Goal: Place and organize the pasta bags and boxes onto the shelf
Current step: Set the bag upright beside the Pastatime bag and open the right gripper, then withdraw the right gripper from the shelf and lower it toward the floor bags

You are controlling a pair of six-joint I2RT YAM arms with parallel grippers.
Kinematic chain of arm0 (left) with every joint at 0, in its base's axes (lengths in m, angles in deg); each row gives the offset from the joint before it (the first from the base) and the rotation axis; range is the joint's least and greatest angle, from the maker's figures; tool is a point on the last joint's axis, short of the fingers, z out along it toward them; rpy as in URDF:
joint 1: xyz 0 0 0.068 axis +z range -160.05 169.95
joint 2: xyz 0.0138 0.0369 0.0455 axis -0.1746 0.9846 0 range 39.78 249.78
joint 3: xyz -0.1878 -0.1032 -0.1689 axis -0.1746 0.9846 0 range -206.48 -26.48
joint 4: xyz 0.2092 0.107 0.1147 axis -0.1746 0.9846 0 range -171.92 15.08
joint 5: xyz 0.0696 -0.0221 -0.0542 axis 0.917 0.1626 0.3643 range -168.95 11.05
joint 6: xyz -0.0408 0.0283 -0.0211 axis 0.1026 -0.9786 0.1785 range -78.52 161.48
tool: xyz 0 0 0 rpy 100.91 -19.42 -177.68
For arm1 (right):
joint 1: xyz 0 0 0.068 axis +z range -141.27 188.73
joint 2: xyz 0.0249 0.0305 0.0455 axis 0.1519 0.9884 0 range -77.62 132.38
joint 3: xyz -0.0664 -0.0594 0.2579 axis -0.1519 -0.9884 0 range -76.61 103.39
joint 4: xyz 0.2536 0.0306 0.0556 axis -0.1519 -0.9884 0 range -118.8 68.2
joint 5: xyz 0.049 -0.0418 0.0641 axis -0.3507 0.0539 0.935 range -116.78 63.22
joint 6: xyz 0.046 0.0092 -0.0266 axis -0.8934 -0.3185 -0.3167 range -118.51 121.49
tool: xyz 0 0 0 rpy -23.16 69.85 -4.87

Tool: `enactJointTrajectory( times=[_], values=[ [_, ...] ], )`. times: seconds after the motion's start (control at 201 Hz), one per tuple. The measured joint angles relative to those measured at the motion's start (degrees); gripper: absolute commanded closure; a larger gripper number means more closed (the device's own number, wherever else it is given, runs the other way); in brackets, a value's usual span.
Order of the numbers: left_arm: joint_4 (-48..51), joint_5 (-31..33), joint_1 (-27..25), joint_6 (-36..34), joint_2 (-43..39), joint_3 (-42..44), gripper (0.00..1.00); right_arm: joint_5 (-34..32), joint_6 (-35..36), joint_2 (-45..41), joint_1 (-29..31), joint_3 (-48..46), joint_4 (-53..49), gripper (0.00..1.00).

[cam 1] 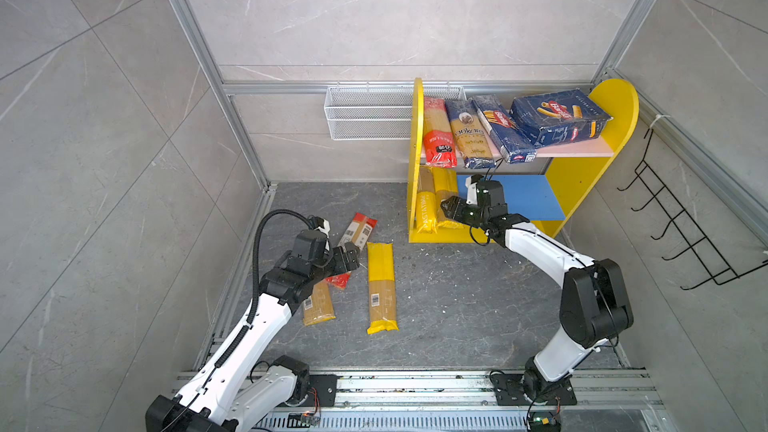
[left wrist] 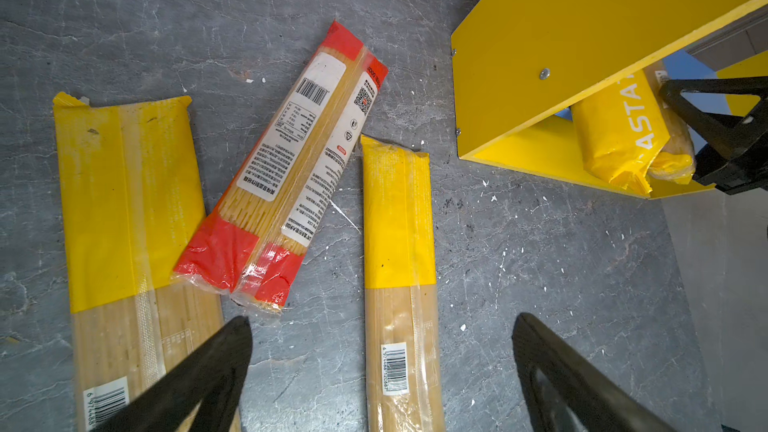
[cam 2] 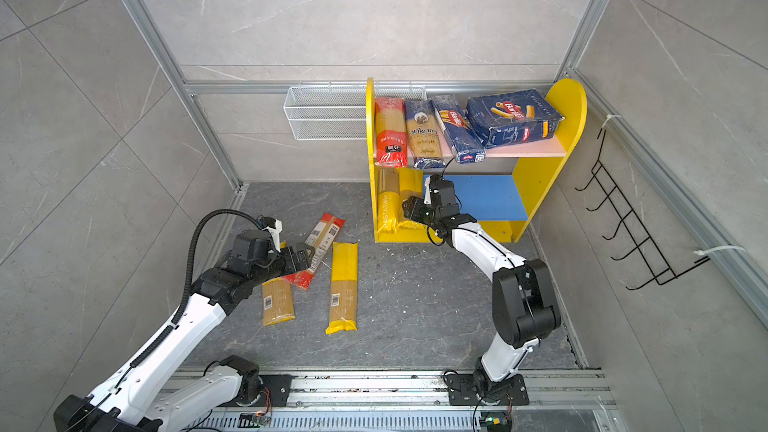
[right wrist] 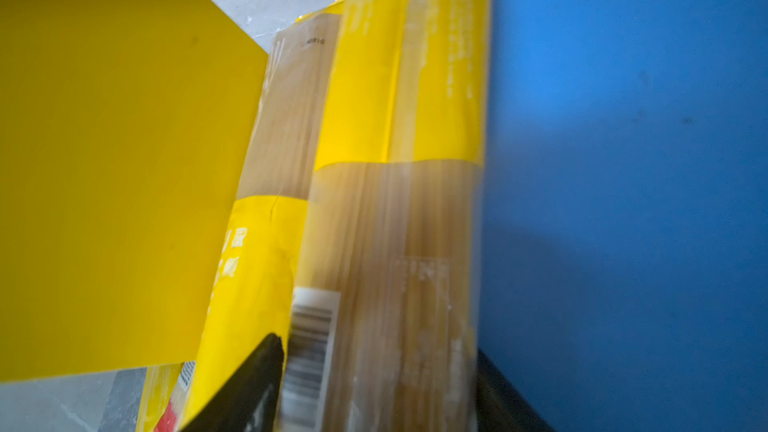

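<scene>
On the shelf's pink upper board [cam 1: 582, 150] lie a red-ended bag [cam 1: 438, 130], the blue ankara bag [cam 1: 471, 135], the narrow pasta box [cam 1: 503, 128] and the wide one [cam 1: 557, 116]. On the blue lower board [cam 1: 532, 197] the PASTATIME bag [cam 1: 426, 209] rests against the yellow side panel. Beside it a yellow bag [right wrist: 395, 201] shows blurred between the open fingers of my right gripper [cam 1: 446, 205]. My left gripper [left wrist: 382, 320] hangs open over the floor. Below it lie a yellow bag [left wrist: 399, 243], a red-ended bag [left wrist: 291, 168] and another yellow bag [left wrist: 124, 201].
A white wire basket [cam 1: 365, 114] hangs on the back wall, left of the shelf. A black wire hook rack [cam 1: 681, 226] is on the right wall. Aluminium rails edge the dark floor [cam 1: 457, 305], which has white crumbs on it.
</scene>
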Motion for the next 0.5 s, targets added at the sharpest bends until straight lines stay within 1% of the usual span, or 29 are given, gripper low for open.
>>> enactJointTrajectory(
  times=[0.264,0.498],
  values=[
    [0.11,-0.02,0.0,0.02,-2.67,1.29,0.0,-0.33,-0.24,-3.61,0.33,-0.87,-1.97,0.2],
    [0.28,-0.04,0.0,0.04,-6.1,1.55,0.0,-2.05,-0.07,-10.88,0.74,-3.58,-4.28,0.17]
  ],
)
